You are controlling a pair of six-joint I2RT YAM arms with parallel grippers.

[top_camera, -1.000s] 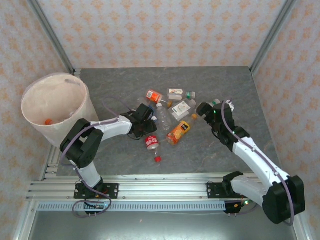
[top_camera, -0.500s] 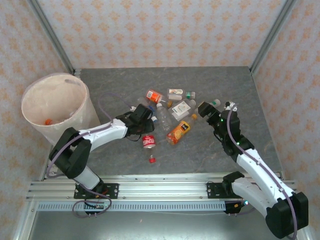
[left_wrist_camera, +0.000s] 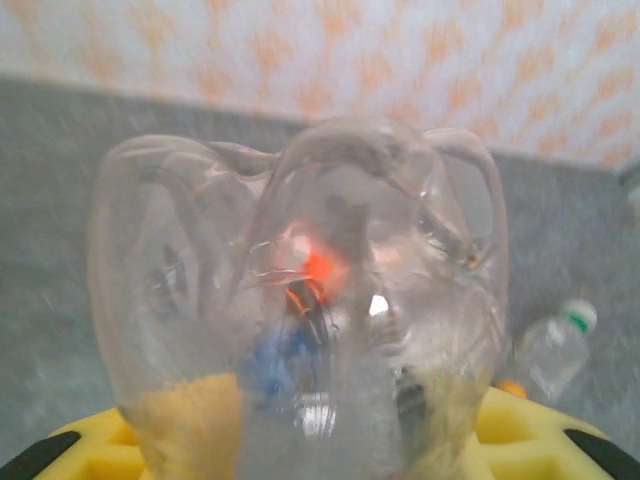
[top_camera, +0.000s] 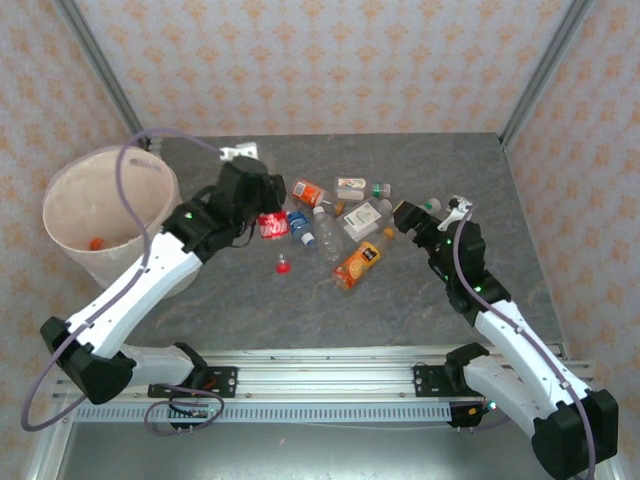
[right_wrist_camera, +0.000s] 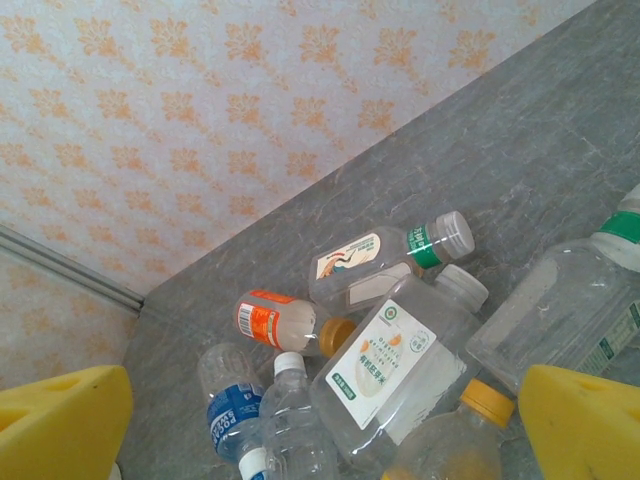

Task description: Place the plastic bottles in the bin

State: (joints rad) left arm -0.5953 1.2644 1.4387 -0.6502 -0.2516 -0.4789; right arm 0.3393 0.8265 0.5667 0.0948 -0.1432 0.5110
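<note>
My left gripper is shut on a clear bottle with a red label and holds it off the table, red cap pointing down, a little right of the bin. In the left wrist view the bottle's clear base sits between my yellow fingers. My right gripper hangs open over the right side of the bottle pile. Below it lie a white-label bottle, a green-capped one, an orange-label one, a blue-label one and a yellow-capped one.
The pale bin stands at the table's far left with a small orange object inside. An orange juice bottle lies nearest the front of the pile. Metal frame posts and patterned walls enclose the grey table.
My left gripper has lifted the red-label bottle off the table and carried it up and left towards the bin. The right gripper has shifted only slightly.
</note>
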